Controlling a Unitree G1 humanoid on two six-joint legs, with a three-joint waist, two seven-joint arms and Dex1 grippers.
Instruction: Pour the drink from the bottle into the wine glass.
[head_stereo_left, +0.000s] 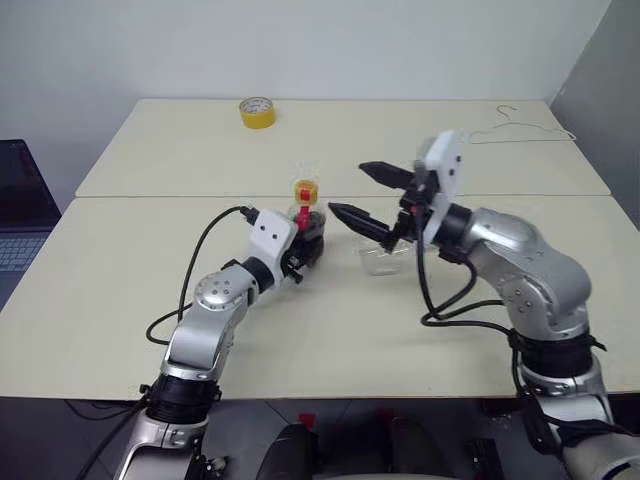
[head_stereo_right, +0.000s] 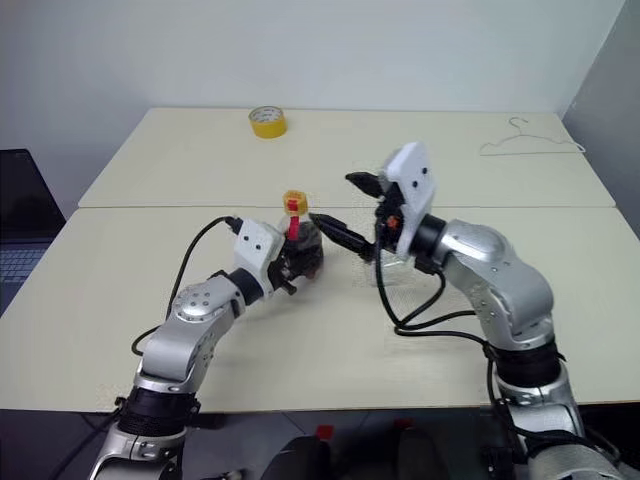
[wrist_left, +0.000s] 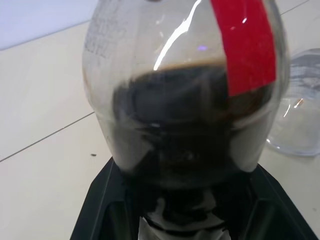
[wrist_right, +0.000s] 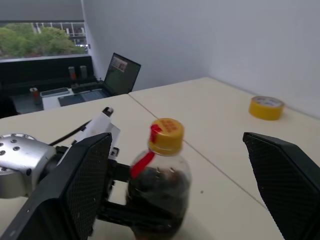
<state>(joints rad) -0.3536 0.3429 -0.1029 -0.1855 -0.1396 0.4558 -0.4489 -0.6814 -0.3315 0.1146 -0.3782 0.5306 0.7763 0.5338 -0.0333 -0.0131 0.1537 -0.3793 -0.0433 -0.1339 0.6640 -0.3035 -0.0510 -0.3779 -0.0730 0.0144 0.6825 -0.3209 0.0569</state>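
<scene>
**Left gripper holds the bottle, right gripper wide open beside it**

The bottle stands upright near the middle of the front table. The left gripper has its two black fingers closed on the lower round body of the bottle, one finger on each side. The yellow cap is on the neck, and a red label runs down from it. The drink is dark and fills about the lower half of the bottle.

The right gripper is above the table, just to the right of the bottle, and it points toward the cap. Its fingers are spread wide apart and hold nothing.

The wine glass is on the table behind the right gripper, partly hidden by it, so its exact position is hard to tell.

On the far table a yellow tape roll lies near the back edge, and a wire hanger lies at the right side.
</scene>
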